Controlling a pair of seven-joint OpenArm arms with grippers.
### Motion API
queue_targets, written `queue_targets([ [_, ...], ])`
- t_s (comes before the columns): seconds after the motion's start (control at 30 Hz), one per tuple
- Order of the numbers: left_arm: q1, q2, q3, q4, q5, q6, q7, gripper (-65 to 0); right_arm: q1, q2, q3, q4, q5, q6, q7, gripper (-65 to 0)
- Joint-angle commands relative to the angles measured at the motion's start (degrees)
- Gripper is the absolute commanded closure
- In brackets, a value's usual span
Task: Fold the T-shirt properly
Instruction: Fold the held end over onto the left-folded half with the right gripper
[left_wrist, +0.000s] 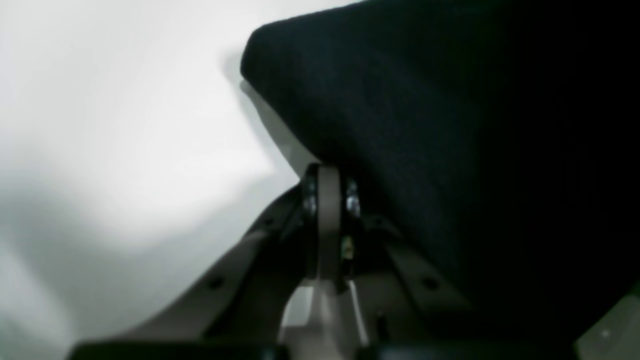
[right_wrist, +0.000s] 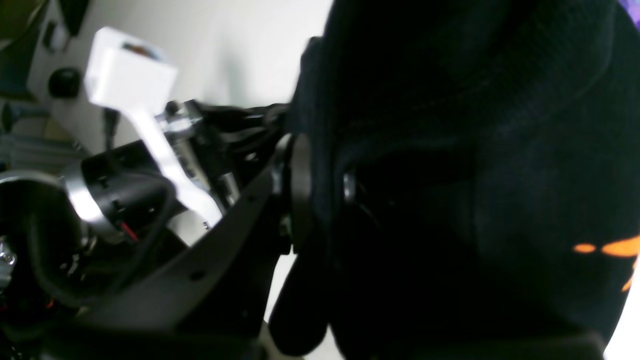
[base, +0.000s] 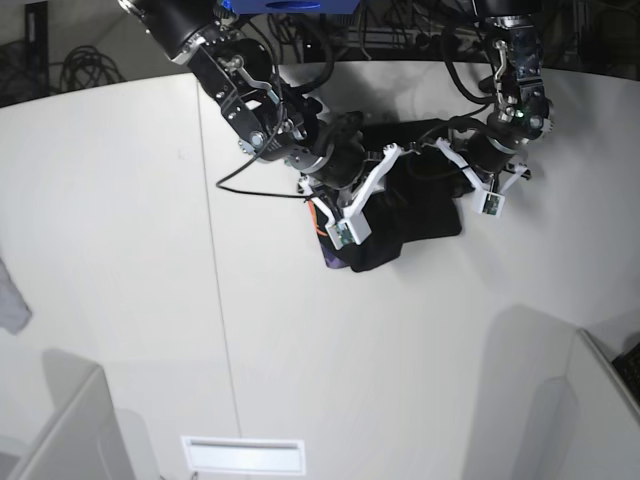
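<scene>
So that the cloth hangs taut for folding, clamped tight on the T-shirt (base: 420, 215) by left gripper (left_wrist: 330, 187) and right gripper (right_wrist: 320, 185).

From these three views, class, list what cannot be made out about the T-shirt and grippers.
- Base view: T-shirt fold state; both arms cover it.
- Right wrist view: print, cut off by the edge.
- Right wrist view: right gripper far finger, buried in cloth.
- Left wrist view: left gripper, blurred.
</scene>
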Motion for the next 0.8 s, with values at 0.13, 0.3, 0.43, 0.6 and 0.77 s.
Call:
queue_targets([
  [0.13,0.1,-0.3,-0.3,0.6,0.2,0.1,0.4,0.0,3.3,-0.4,-3.3,0.0,0.4,0.4,1.8,0.0],
  [0.3,0.2,-0.3,-0.4,0.6,0.2,0.1,0.4,0.0,6.1,-2.3,-7.1,-1.8,0.4,0.4,1.5,0.0],
  [0.43,0.8,-0.3,-0.8,1.1,0.1,0.1,0.4,0.0,7.0,-3.4,-6.8,-6.7,0.4,0.4,1.7,0.0],
  [0.6,3.1,-1.5,-5.6,2.8,-0.5,-0.3,0.4,0.0,7.6,-4.0,-6.7,-9.6,0.4,0.4,1.8,0.0],
  [0.77,6.7,-1.8,-14.3,5.5,-4.2,-4.4,0.4,0.0,7.9,-5.1,-6.7,-12.6,0.4,0.3,1.8,0.0],
])
